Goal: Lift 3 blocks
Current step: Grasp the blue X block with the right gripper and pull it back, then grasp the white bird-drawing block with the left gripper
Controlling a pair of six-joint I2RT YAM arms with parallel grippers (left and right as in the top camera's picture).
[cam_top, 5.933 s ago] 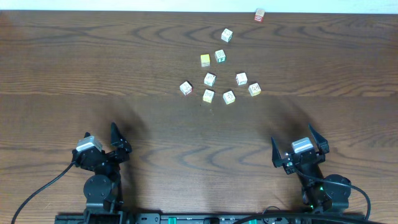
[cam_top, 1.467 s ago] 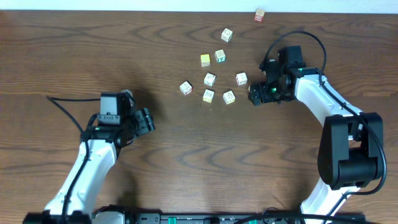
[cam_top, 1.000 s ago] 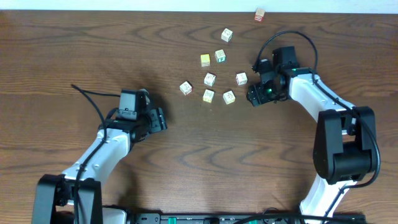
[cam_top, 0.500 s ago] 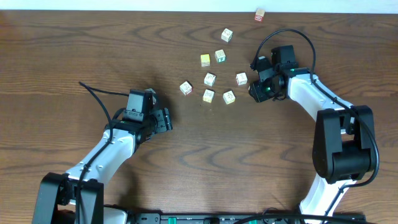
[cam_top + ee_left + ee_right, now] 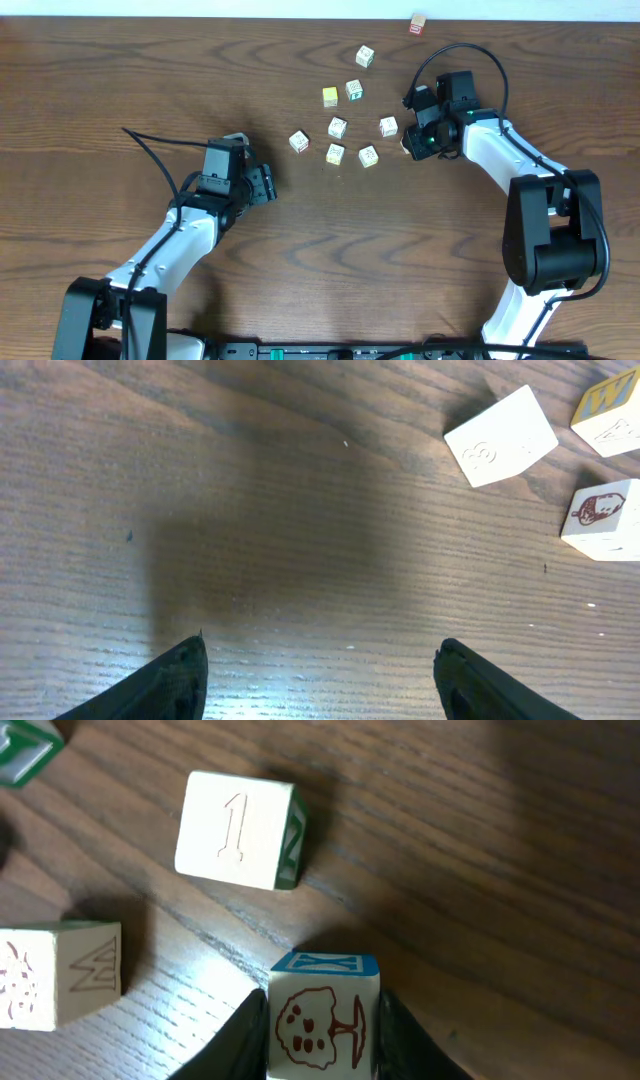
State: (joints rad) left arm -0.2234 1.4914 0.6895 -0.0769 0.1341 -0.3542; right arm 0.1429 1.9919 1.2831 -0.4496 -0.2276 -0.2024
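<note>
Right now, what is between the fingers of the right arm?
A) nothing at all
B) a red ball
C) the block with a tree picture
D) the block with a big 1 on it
C: in the right wrist view the block with the tree picture sits between the right fingers, which touch both its sides, while the block with the 1 lies apart from them.

Tree block (image 5: 322, 1020): blue X on top. Upper block (image 5: 236, 828), up-left of it: embossed 1. Left block (image 5: 60, 972): M or W.
</note>
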